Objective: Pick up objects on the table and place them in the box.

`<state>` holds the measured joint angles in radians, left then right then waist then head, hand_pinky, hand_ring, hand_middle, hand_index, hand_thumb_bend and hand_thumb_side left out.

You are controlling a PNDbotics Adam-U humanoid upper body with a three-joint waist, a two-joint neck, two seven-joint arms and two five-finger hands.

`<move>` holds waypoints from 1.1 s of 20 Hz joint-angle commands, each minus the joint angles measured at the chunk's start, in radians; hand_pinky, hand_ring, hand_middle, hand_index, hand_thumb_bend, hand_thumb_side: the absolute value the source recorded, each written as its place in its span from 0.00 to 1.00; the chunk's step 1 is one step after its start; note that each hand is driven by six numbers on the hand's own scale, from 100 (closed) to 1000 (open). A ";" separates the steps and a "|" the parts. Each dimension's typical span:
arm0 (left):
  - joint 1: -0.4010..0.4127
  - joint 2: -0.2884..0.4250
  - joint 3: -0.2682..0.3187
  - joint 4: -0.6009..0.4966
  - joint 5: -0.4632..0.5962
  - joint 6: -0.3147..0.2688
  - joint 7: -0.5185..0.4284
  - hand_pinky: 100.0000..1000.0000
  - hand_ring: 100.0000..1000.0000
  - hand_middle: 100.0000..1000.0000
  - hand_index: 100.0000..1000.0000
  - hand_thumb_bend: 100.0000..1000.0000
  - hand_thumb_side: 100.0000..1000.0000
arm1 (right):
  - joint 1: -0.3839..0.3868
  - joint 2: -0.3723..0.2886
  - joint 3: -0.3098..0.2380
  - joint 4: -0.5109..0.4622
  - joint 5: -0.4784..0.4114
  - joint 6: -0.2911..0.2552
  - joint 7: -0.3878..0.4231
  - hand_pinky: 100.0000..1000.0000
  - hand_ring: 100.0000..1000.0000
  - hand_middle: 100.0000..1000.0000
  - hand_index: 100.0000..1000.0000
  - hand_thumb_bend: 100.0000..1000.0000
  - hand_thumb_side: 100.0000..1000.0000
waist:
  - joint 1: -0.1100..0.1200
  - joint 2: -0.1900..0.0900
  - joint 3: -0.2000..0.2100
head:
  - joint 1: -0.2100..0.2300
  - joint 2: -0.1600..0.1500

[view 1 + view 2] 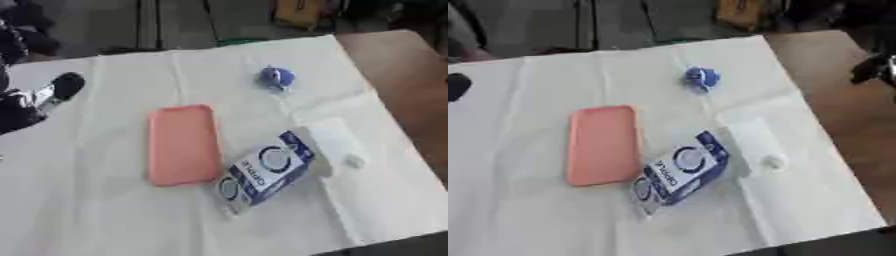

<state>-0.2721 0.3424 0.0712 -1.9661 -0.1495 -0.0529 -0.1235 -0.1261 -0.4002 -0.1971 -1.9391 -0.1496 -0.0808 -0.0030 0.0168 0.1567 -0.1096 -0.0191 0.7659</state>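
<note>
White cloth [105, 220] covers most of the table, brown tabletop [411, 85] bare at the right edge. Pink flat case [182, 145] lies centre frame, long side running top to bottom. Just right of it, touching or nearly so at its lower corner, a blue & white packet [265, 172] sits tilted, lower end toward bottom centre. Right of the packet, a white boxy item [332, 142] w/ a small pale round bit by its lower end, hard to make out vs the cloth. Small blue object [276, 77] sits alone, upper centre-right. Left hand [54, 92] comes in at the upper left edge, over the cloth, well apart from the case & every other item; fingers blurred, can't tell if spread or curled. Right hand [877, 67] is a dark shape at the upper right edge of the right eye view, over bare wood, well apart from the blue object; finger state can't tell either.
</note>
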 commanded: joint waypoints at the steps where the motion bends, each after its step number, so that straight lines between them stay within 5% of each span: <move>1: -0.014 0.027 0.003 -0.020 -0.002 -0.001 -0.006 0.63 0.60 0.67 0.82 0.80 0.41 | -0.007 -0.027 -0.008 -0.016 0.006 -0.003 0.001 0.40 0.45 0.72 0.92 0.18 0.59 | -0.001 -0.010 0.001 | 0.000 0.004; 15: -0.056 0.075 -0.050 -0.031 -0.001 -0.004 -0.070 0.63 0.60 0.66 0.82 0.79 0.43 | -0.006 -0.028 -0.009 -0.015 0.006 -0.003 0.001 0.40 0.45 0.72 0.92 0.18 0.59 | 0.001 -0.010 -0.002 | 0.001 0.004; 22: -0.182 0.163 -0.237 -0.002 -0.098 -0.017 -0.293 0.64 0.60 0.68 0.83 0.77 0.64 | -0.008 -0.029 -0.004 -0.013 0.001 -0.004 0.007 0.40 0.45 0.72 0.92 0.18 0.59 | -0.002 -0.016 -0.011 | 0.003 0.004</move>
<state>-0.4352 0.4679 -0.1386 -1.9651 -0.2239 -0.0651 -0.3773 -0.1239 -0.4003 -0.1965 -1.9392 -0.1496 -0.0835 0.0014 0.0167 0.1558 -0.1183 -0.0183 0.7659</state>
